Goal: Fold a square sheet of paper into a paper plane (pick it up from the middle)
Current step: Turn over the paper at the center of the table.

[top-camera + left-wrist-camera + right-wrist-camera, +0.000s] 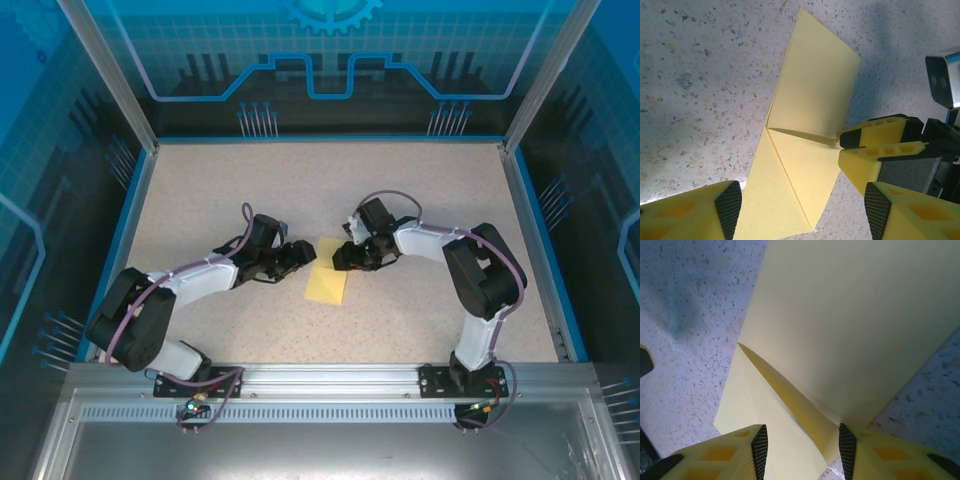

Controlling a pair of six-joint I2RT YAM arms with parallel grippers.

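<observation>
half-folded paper [327,283] on desk [250,190], lying between both tools, long axis crosswise to them. left tool [802,212] wide open, empty, paper dead ahead. right tool [803,445] half open, straddling lifted edge, not pinching. right's closer imo.

We are looking into a robotics lab enclosure. Blue gear-printed wall panels [330,50] and silver aluminium posts [105,70] surround the speckled beige tabletop [300,180].

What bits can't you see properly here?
Top view: the paper is too small to show its folds in detail; the right gripper covers part of its far end.
Left wrist view: one near corner runs off the bottom edge.
Right wrist view: the paper runs off the top and right edges.
</observation>
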